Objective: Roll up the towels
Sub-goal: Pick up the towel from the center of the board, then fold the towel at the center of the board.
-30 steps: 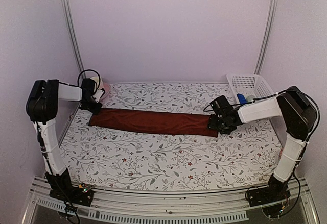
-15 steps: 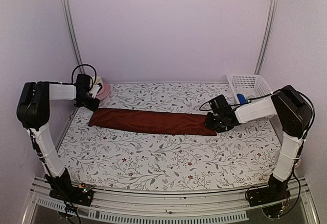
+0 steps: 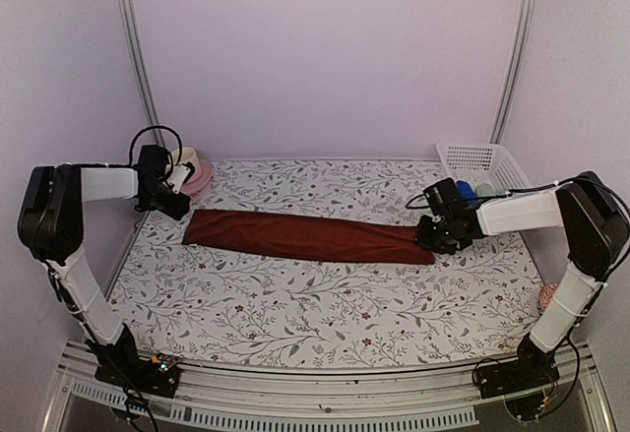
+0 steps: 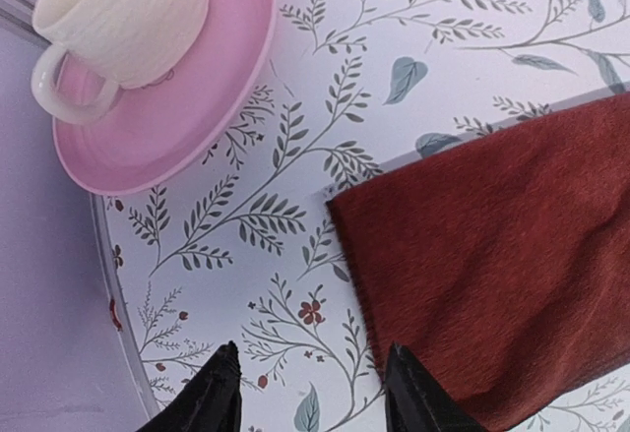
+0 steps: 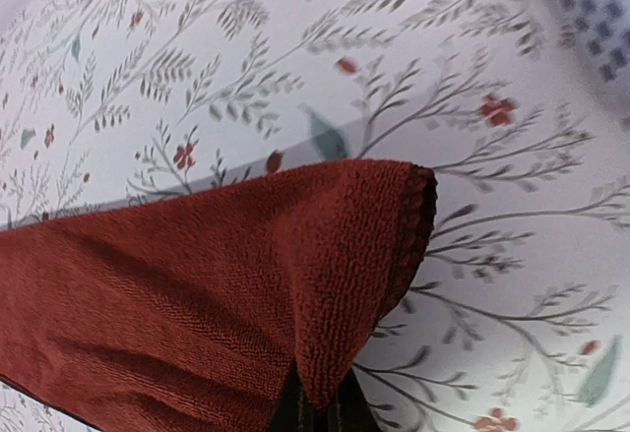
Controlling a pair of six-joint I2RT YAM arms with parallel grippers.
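Maroon towel [image 3: 305, 236] lies as a long strip across mid-frame on the desk [image 3: 325, 314]. My right claw [image 3: 440, 240] is clenched on its right-hand end. Left claw [image 4: 313, 373] is released, just off the other corner. Roll barely begun, I judge. Next: curl the gripped end inward, keeping it tight.

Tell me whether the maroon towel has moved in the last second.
Yes. The maroon towel slid rightward, its right end now closer to the white basket.

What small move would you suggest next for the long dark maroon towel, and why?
Probably the right gripper should curl leftward to start the roll: it is shut on a lifted corner of the dark maroon towel, and the left gripper stands open.
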